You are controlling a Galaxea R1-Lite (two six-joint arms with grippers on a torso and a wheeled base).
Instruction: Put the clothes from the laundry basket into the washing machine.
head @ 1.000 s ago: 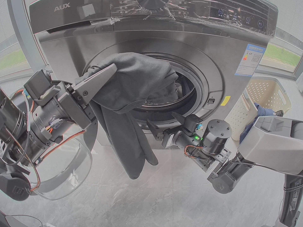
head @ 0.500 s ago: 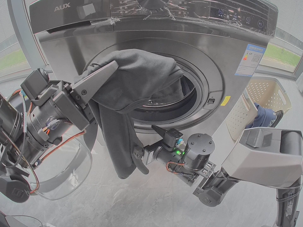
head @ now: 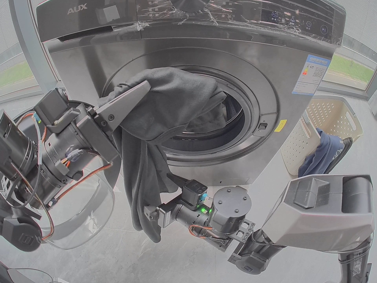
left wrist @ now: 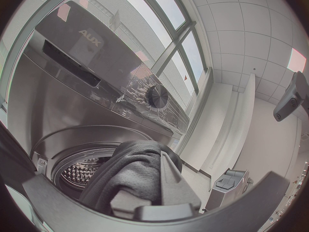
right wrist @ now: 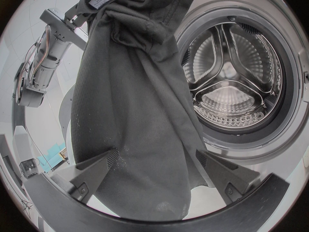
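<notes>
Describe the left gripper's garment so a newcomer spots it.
Find the washing machine and its open drum mouth. Hanging across its left side from the left gripper is the dark grey garment; the blue garment sits in the laundry basket.

Light: bright, even daylight from windows (left wrist: 161, 4) beside the washing machine (head: 98, 67).
Glare: highlights on the steel drum (right wrist: 230, 91) and panel film (head: 235, 4).
Shadows: soft, faint on floor (head: 157, 256).
Distortion: strong fisheye bending; wrist views black at corners.

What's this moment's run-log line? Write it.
left gripper: shut on garment, at drum mouth | right gripper: open, astride garment's hanging end | basket: holds blue cloth
</notes>
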